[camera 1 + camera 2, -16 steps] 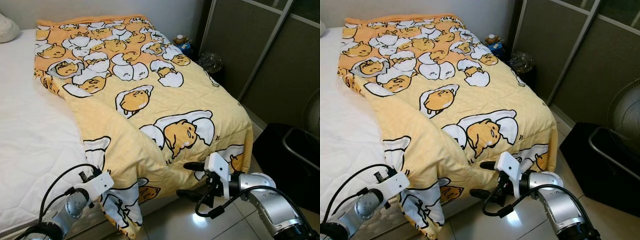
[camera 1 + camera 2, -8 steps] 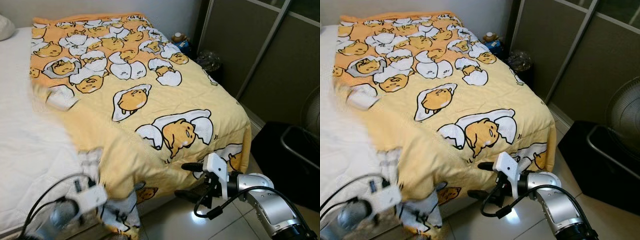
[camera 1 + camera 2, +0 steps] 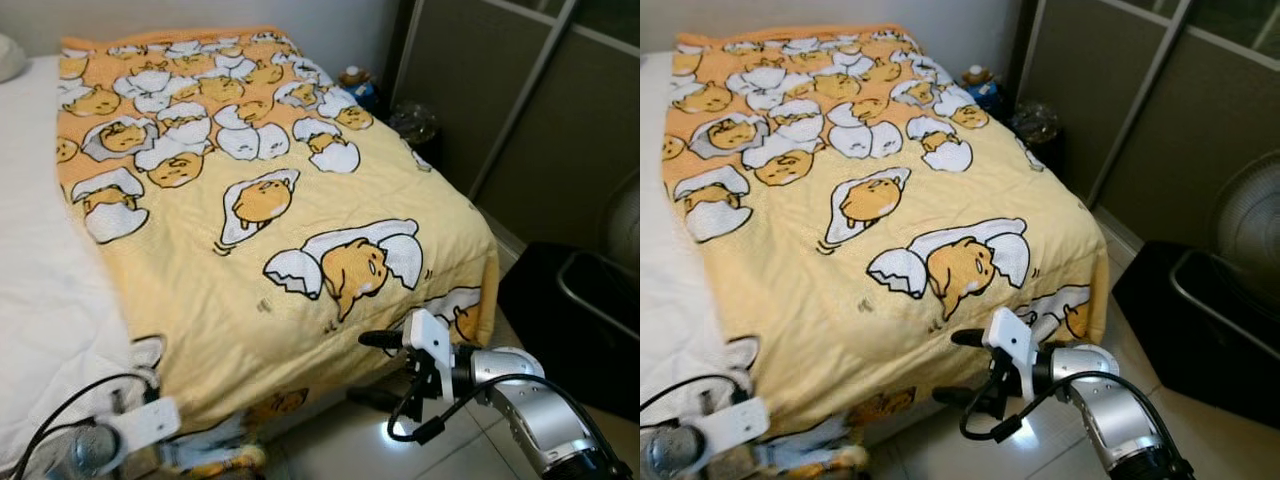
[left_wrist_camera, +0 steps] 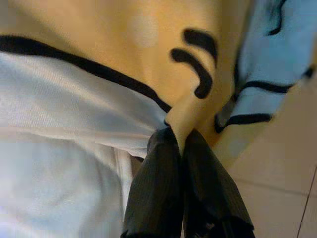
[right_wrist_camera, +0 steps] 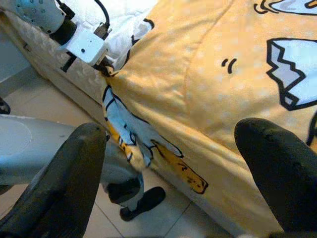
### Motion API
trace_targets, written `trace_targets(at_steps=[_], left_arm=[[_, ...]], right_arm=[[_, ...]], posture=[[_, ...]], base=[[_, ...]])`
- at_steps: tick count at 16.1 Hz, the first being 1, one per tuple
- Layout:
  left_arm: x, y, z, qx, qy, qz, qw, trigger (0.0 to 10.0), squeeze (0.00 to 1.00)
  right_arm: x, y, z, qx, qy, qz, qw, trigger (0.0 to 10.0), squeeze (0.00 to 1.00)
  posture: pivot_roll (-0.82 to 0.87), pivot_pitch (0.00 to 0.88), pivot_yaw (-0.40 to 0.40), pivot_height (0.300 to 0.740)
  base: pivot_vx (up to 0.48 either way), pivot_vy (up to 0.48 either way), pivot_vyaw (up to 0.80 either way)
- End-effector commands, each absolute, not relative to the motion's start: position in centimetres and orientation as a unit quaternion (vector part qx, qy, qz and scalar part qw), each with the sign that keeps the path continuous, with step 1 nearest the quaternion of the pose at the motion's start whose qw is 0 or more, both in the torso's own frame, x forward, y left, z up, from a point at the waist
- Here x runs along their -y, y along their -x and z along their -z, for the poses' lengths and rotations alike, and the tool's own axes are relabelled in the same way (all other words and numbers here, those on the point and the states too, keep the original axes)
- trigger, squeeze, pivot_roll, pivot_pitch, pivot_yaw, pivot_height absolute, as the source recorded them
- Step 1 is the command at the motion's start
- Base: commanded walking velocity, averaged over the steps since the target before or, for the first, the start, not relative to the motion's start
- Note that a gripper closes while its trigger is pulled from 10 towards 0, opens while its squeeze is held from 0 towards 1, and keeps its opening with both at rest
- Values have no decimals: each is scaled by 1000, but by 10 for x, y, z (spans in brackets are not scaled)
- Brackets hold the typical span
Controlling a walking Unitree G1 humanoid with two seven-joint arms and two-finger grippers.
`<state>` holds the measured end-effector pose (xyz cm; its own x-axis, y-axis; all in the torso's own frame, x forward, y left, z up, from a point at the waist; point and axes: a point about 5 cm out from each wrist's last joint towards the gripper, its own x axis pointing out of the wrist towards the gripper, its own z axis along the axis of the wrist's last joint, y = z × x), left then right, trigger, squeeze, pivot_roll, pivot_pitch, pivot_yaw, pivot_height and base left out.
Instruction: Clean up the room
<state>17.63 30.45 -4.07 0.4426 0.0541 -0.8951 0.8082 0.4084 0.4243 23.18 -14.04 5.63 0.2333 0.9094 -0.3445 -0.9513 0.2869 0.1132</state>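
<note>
Left wrist view: your left gripper (image 4: 179, 141) pinches the blanket (image 3: 300, 230) corner to spread it — right gripper (image 3: 372, 368), 5 o'clock, spread wide, empty.

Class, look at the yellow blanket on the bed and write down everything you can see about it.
The blanket is a soft, quilted-looking yellow cloth, more orange toward the far end, printed with cartoon egg figures in cracked white shells. It lies spread fairly flat over the white mattress, its foot edge and right side hanging over the bed. The left pincer is shut on its near corner; the right pincer is open beside the hanging edge, not touching.
</note>
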Motion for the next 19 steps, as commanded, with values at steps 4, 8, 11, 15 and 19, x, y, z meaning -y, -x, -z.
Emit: trace_targets(at_steps=[4, 8, 11, 15, 19], left_arm=[[-364, -159, 16, -510, -509, 229, 654, 0, 0], [-361, -134, 28, -565, -459, 290, 622, 0, 0], [-343, -103, 51, -590, -425, 339, 597, 0, 0], [-346, -114, 44, -576, -427, 335, 611, 10000, 0], [-352, -124, 37, -577, -411, 305, 637, 10000, 1000]], right_arm=[[142, -232, -58, -171, 63, -595, 783, 10000, 1000], [141, -231, -57, -171, 60, -593, 784, 10000, 1000], [141, -232, -56, -171, 62, -592, 785, 10000, 1000], [142, -234, -57, -170, 64, -592, 785, 10000, 1000], [140, -235, -57, -170, 65, -594, 784, 10000, 1000]], posture=[[49, 0, -4, 740], [49, 0, 1, 740], [47, 0, -2, 740], [47, 0, -11, 740], [50, 0, -15, 740]], base=[[0, 0, 0], [0, 0, 0], [0, 0, 0], [0, 0, 0], [0, 0, 0]])
